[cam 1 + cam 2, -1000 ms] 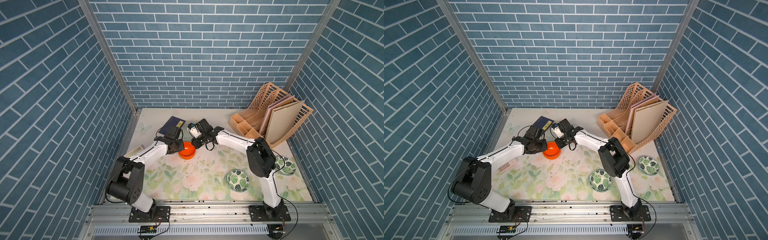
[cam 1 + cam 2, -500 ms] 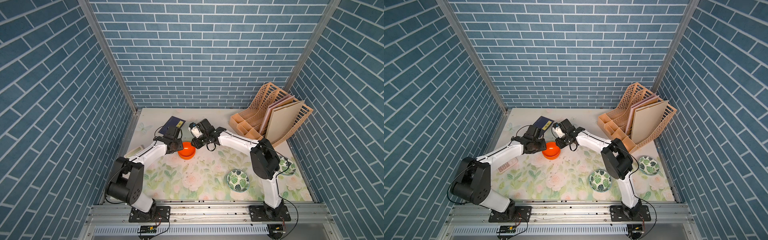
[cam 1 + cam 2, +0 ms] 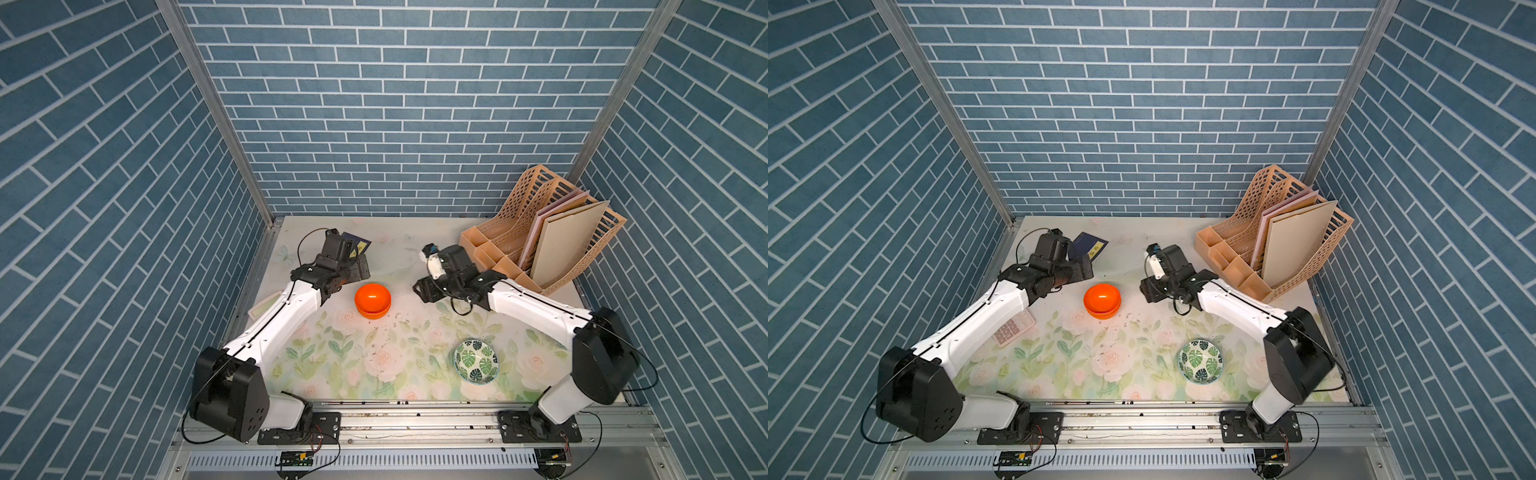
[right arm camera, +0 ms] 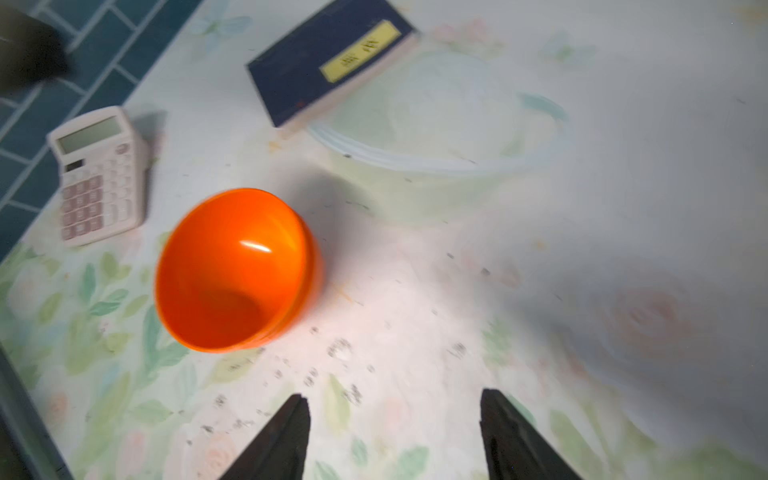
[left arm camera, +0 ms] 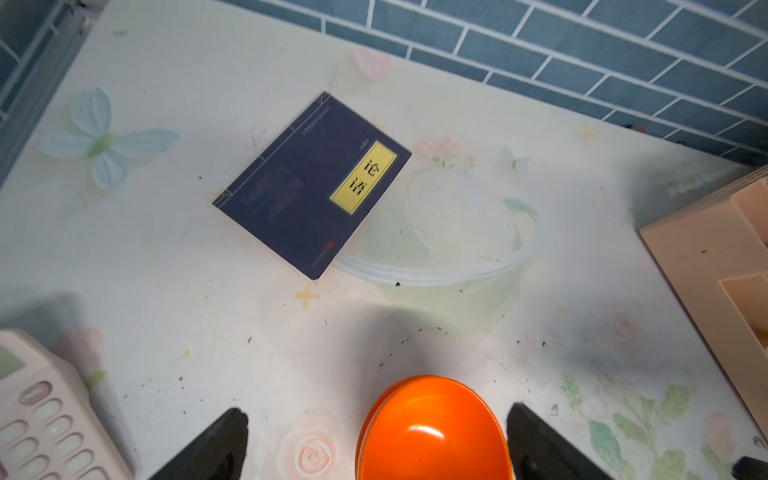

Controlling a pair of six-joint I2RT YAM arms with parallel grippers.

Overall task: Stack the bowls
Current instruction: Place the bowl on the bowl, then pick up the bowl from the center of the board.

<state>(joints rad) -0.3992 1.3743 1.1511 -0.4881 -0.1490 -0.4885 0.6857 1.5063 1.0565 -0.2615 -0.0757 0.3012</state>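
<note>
Stack of 2 orange bowls [image 3: 1101,301], 2 leaf-print bowls [image 3: 1200,360] well apart

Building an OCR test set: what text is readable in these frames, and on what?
"论语": on the yellow label of the dark blue book, left wrist view.
Fine print along the book's edge and its small red mark: too small to read.
Keys of the calculator: too blurred to read.
</note>
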